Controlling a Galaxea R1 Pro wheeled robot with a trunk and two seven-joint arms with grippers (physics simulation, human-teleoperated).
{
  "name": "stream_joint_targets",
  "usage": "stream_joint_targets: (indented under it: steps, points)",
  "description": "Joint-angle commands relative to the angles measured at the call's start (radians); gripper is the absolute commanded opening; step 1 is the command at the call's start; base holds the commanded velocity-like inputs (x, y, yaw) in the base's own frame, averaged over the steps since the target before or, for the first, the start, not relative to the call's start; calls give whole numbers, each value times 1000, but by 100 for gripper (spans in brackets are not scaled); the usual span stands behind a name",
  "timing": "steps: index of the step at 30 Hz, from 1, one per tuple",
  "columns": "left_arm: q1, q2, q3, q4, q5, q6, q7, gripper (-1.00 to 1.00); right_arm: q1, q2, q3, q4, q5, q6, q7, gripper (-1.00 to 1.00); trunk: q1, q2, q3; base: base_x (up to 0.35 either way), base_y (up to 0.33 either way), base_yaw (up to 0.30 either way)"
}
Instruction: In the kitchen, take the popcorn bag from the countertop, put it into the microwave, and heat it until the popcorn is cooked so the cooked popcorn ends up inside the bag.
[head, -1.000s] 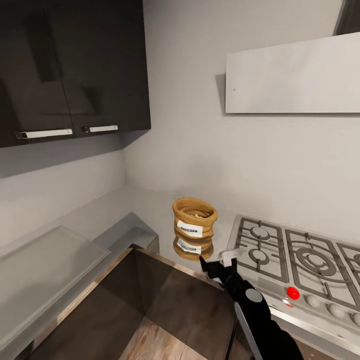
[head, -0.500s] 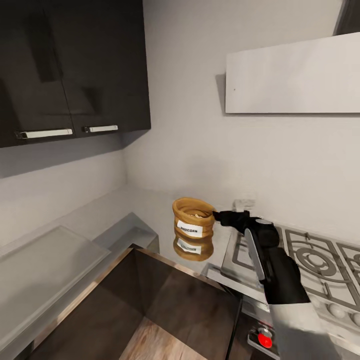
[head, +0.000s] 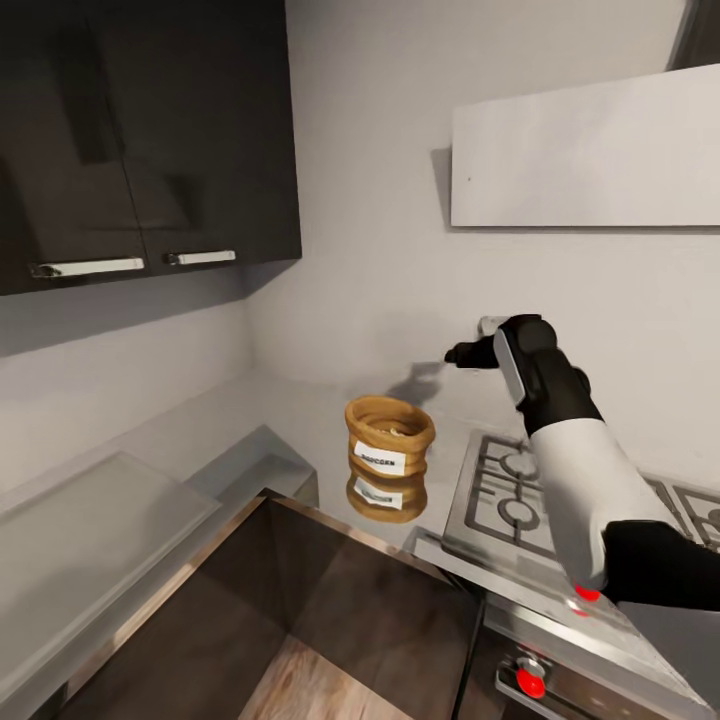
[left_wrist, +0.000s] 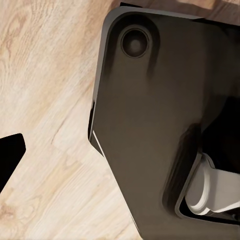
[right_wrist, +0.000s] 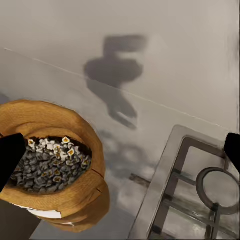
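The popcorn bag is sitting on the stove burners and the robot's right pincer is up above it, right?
Not quite. The popcorn bag sits on the grey countertop, beside the stove, as the head view shows. The right pincer is indeed up above it.

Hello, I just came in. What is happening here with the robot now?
The robot is reaching for the popcorn bag, which stands on the grey countertop beside the gas stove. Its right end effector hovers above and behind the bag, apart from it, fingers spread in the wrist view. Kernels fill the open bag. Nothing is held.
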Motion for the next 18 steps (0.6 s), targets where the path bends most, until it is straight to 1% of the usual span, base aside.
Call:
stream_joint_targets:
  steps: [1, 4, 11, 15, 18]
  points:
    - [-1, 0, 4, 0, 0, -1, 0, 100, -12, -4, -2, 13, 0, 4, 0, 100, 0, -1, -2, 83, 0, 0]
    - [-1, 0, 4, 0, 0, -1, 0, 100, -27, -10, -2, 33, 0, 6, 1, 100, 0, -1, -2, 161, 0, 0]
    - [-1, 0, 4, 0, 0, -1, 0, 100, -30, -15, -9, 49, 0, 10, 2, 100, 0, -1, -2, 242, 0, 0]
    - [-1, 0, 4, 0, 0, -1, 0, 100, -30, -16, -9, 125, -1, 9, 3, 100, 0, -1, -2, 192, 0, 0]
    - [-1, 0, 4, 0, 0, -2, 0, 100, -30, -16, -9, 202, -2, 9, 4, 100, 0, -1, -2, 165, 0, 0]
